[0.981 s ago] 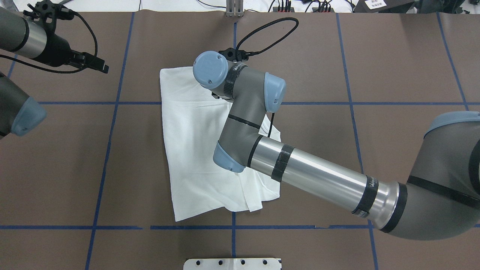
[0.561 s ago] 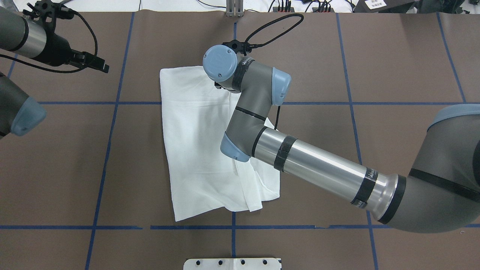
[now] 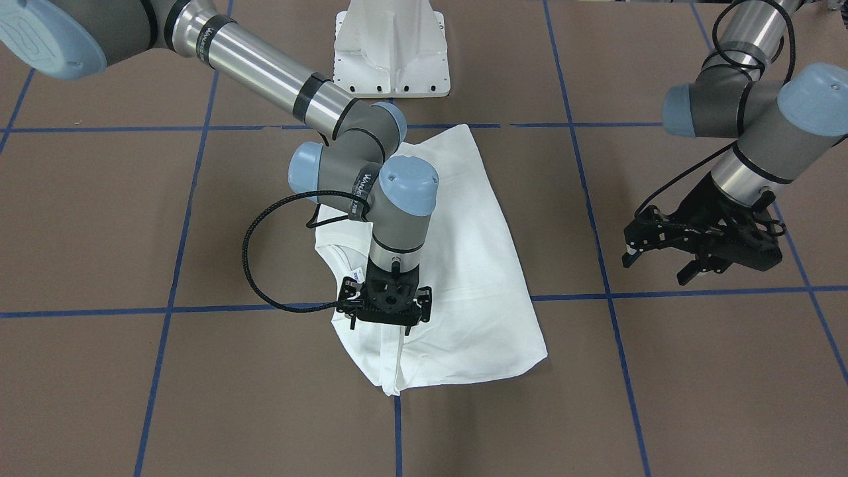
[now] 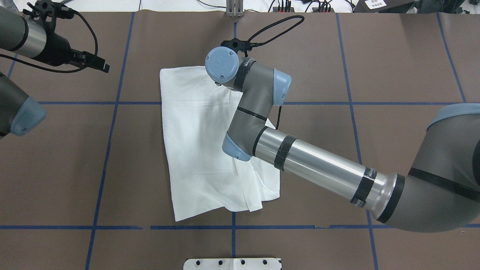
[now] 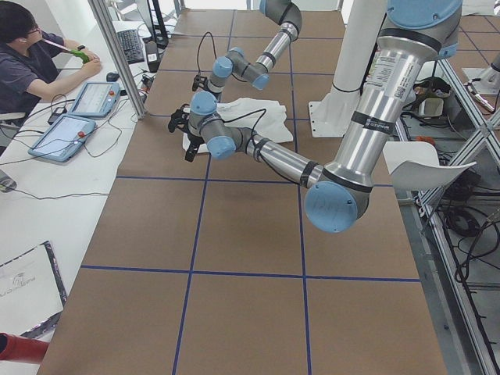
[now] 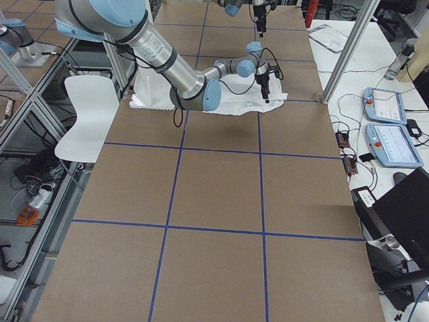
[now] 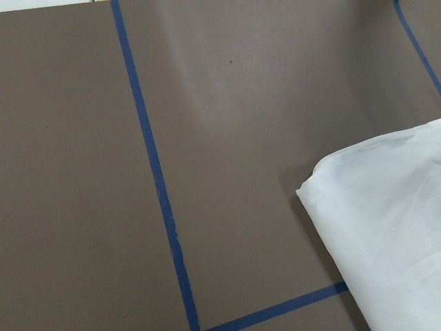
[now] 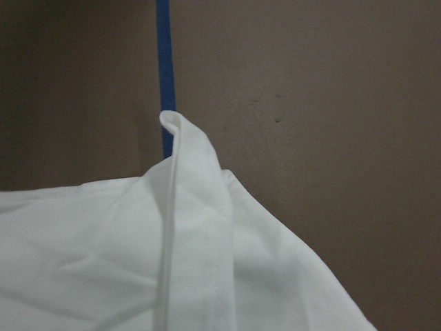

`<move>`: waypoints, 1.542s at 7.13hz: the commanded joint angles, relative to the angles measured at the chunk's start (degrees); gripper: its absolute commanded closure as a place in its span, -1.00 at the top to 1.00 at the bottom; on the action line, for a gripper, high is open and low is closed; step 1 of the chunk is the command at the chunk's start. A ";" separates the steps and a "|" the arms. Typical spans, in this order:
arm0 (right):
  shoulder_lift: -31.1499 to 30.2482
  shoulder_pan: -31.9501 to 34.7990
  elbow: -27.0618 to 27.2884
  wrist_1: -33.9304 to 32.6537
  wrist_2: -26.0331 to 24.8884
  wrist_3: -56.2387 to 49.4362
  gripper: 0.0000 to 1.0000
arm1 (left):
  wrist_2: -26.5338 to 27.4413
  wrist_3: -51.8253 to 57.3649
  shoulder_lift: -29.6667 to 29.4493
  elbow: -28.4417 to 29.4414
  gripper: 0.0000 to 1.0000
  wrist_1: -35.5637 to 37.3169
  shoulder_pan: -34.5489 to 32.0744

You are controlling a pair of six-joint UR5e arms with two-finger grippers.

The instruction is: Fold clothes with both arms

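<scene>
1. The right jaws sit low in the middle of the front-facing view and point down at a slant. Their two prongs look spread with nothing between them, just over the lower end of the shirt.
2. The left jaws, at the right of that view, are spread wide and empty over bare table (image 4: 375,56), well apart from the shirt.
3. The right arm (image 4: 318,168) reaches in from the overhead frame's right. The left arm (image 3: 729,103) stays in the upper right of the front-facing view.
4. The white long-sleeved T-shirt (image 4: 198,150) lies flat mid-frame as a tall, slightly tilted panel with no sleeve sticking out. Its collar (image 3: 329,254) and neck label (image 3: 356,273) peek out beside the right wrist.
5. The lengthwise folds seem done, though layers splay at the overhead's lower right. A crosswise fold and squaring-up likely remain.
</scene>
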 commanded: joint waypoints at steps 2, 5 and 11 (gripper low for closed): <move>0.01 0.02 -1.42 -0.45 -0.28 -0.58 1.00 | 0.00 0.00 0.05 -0.27 1.00 0.00 0.00; -0.78 3.78 3.20 -12.61 2.95 -13.54 1.00 | 0.00 -2.09 -0.04 -0.45 1.00 -0.09 0.26; -8.34 5.20 15.96 -18.74 6.54 -18.98 1.00 | 0.00 -2.46 0.05 -0.80 1.00 -0.09 0.70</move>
